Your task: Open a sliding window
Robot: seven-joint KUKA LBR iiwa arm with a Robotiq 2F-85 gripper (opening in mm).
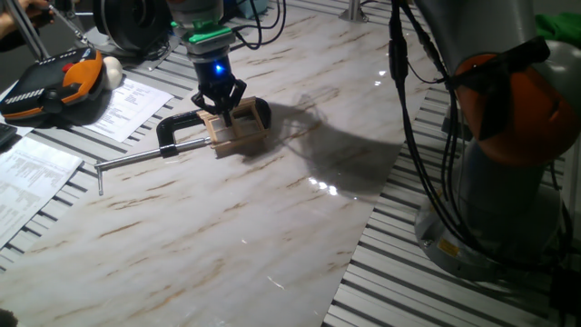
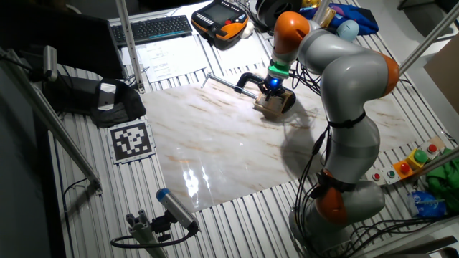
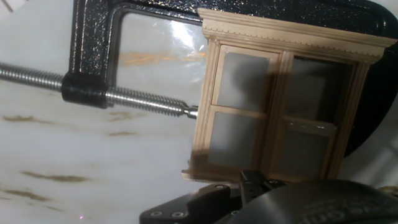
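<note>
**Gripper at the window, sash not visibly moved**

The sliding window (image 3: 283, 106) lies near the far edge of the marble tabletop (image 1: 272, 227), pinned by the black C-clamp (image 1: 186, 127). The gripper (image 1: 221, 102) hangs directly over it, fingers shut; whether they grip anything I cannot tell. Four panes show, two above two, so the sliding itself seems left to do.

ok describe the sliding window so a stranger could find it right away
On the marble-patterned tabletop, find the black C-clamp beneath the gripper. The sliding window sits in its jaws: the only pale-wood piece there, with four panes, two above two.
</note>
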